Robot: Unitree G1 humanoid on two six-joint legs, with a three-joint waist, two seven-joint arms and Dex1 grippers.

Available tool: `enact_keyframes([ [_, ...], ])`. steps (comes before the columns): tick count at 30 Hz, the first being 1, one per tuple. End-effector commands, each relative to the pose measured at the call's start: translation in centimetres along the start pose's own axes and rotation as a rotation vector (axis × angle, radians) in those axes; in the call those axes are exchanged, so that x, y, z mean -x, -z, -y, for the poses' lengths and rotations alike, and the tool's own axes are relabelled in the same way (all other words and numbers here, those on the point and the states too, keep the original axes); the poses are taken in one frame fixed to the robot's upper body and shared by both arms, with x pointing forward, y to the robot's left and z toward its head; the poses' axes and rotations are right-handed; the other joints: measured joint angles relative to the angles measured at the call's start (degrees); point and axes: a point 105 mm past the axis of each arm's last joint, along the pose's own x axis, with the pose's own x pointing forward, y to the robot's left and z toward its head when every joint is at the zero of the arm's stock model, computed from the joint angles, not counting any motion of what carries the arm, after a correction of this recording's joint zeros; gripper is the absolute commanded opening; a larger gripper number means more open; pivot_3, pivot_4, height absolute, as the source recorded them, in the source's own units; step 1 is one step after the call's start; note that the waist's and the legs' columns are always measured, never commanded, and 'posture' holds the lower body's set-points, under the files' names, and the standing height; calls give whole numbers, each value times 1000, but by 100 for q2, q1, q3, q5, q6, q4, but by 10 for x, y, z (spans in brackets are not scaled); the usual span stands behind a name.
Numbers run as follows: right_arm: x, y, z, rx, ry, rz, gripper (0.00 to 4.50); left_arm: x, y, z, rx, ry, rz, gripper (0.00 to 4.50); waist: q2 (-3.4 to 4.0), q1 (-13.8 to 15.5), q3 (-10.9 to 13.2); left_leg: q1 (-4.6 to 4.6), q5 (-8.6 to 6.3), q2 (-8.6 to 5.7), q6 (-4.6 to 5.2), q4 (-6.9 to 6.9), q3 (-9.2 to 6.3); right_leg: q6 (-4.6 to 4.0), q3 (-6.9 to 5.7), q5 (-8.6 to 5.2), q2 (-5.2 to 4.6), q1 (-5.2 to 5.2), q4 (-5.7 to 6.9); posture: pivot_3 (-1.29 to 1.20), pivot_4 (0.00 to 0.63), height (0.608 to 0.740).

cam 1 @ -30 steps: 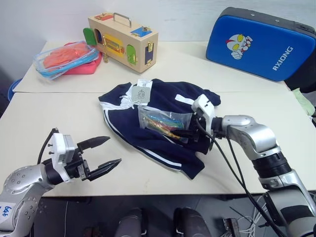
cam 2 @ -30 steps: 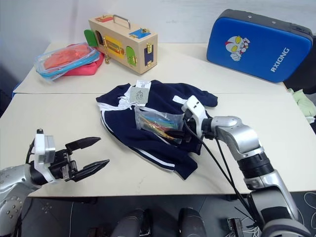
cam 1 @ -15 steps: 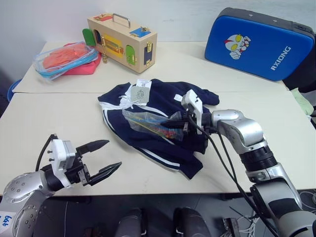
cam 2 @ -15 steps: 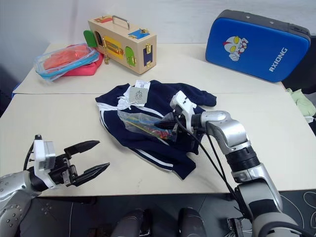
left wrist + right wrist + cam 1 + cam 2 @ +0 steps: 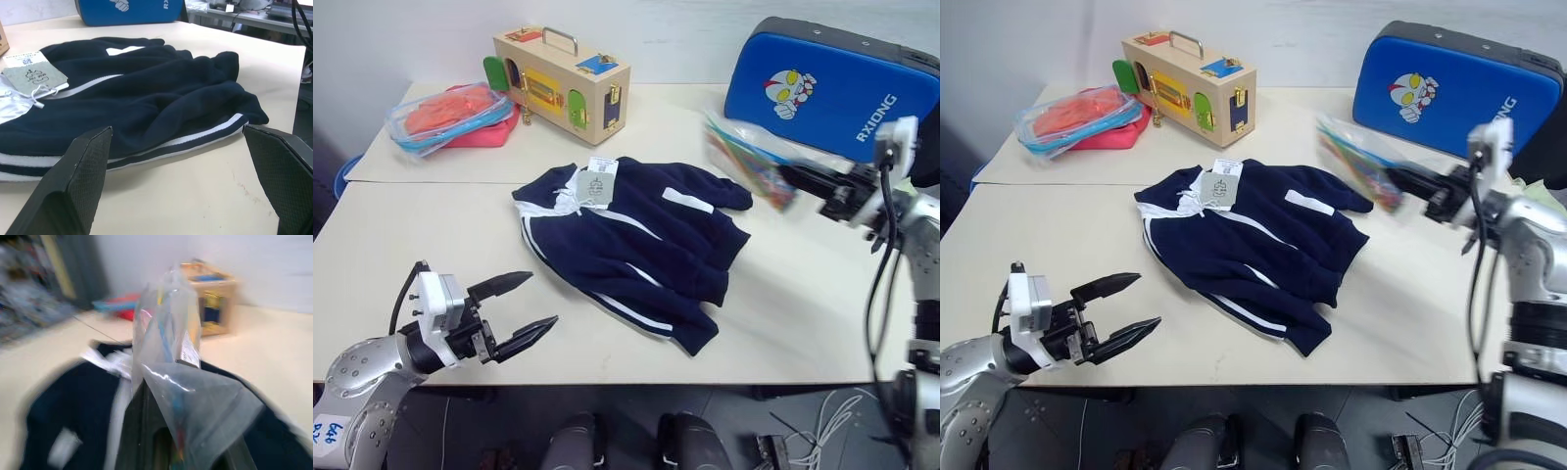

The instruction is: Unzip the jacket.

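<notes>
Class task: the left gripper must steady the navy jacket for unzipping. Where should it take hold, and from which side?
Probably the near striped hem of the jacket. The open left gripper already faces that edge, which lies flat toward it, so a low approach from the robot's left suits.

Wooden latch box (image 5: pixel 561 71) is sitting at the table's (image 5: pixel 421 225) far edge, handle on top. Clear container (image 5: pixel 443 116) with orange contents is lying just beside it, over something red. Blue padded case (image 5: pixel 824 86) with cartoon print is leaning at far right. Clear plastic bag (image 5: pixel 751 162) with colourful contents is hanging above the table, in front of the case.
</notes>
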Motion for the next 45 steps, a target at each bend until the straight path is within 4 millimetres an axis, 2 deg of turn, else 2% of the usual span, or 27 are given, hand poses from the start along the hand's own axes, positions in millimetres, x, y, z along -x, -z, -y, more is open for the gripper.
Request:
enact_keyframes([
  [1,36,25,55,179,283,-131,9,-2,-4,1,-10,14,15,4500,0,1,0,3,0,-2,1,1,6,0,2,0,2,-1,1,0,150,740],
  [4,51,40,77,188,411,-171,9,-4,-4,-1,-20,24,11,4500,4,-45,2,6,5,0,-2,0,12,0,4,0,5,-3,3,0,150,740],
  [7,64,54,92,180,529,-207,887,-7,-5,-5,-28,26,10,4500,19,-137,9,8,16,1,-6,-3,13,0,5,0,6,-3,7,0,150,740],
  [10,73,63,93,189,536,-249,1899,-6,-4,-11,-33,15,-4,4500,20,-156,9,12,20,9,-13,-8,12,0,5,0,10,-3,8,0,150,740],
  [12,75,55,92,199,514,-202,2548,-3,-2,-16,-31,-7,-22,4500,25,-144,12,11,20,10,-14,-9,11,-1,8,0,9,-3,8,0,150,740],
  [15,76,20,84,297,442,-40,3589,7,3,-30,-40,-84,-59,4500,31,-122,16,11,20,8,-13,-7,10,0,10,0,8,-2,6,0,150,740],
  [17,72,-5,62,438,302,60,4257,18,9,-38,-58,-119,-98,4500,37,-117,20,10,20,8,-12,-7,8,0,8,0,7,-1,6,0,150,740],
  [18,69,-11,52,484,242,84,4482,22,11,-41,-66,-127,-113,4500,37,-115,20,9,20,8,-12,-8,7,0,7,0,7,-1,6,0,150,740],
  [20,54,-17,23,540,69,106,4482,30,17,-46,-101,-132,-162,4500,37,-114,20,9,19,9,-11,-8,4,0,5,0,5,-1,6,0,150,740],
  [23,26,-9,-40,463,-226,93,4482,36,26,-50,-191,-101,-234,4500,37,-117,20,10,18,13,-12,-10,-4,0,1,0,3,3,6,0,150,740],
  [26,17,30,-117,317,-556,-61,4482,28,35,-59,-295,-64,-287,4500,38,-91,17,10,16,15,-14,-13,-9,-1,-1,0,0,1,5,0,150,740],
  [28,14,50,-143,289,-627,-105,4482,19,40,-66,-345,-40,-306,4500,38,-31,17,8,12,14,-14,-13,-15,-1,-6,0,-2,2,2,0,150,740],
  [34,-13,80,-184,304,-628,-82,4482,-8,53,-99,-501,-32,-369,4500,35,64,17,-1,4,-3,-3,-1,-12,1,-6,3,-9,-4,7,0,150,740],
  [37,-22,89,-193,335,-623,-96,4482,-19,49,-115,-542,-68,-347,4500,35,37,17,-1,4,-2,-4,-4,-12,1,-13,3,-1,-4,17,0,150,740],
  [41,-31,104,-195,379,-591,-150,4482,-34,46,-126,-565,-76,-312,4500,28,15,16,0,7,-2,-4,0,-2,2,-21,3,18,-4,22,0,150,740],
  [44,-37,111,-188,396,-518,-174,3929,-44,51,-127,-569,-55,-315,4500,23,14,13,2,8,-1,-3,4,2,2,-22,3,30,-4,25,0,150,740],
  [45,-38,113,-186,412,-509,-182,3576,-47,54,-128,-567,-53,-320,4500,23,15,13,2,9,-1,-3,6,3,2,-23,3,31,-4,29,0,150,740],
])
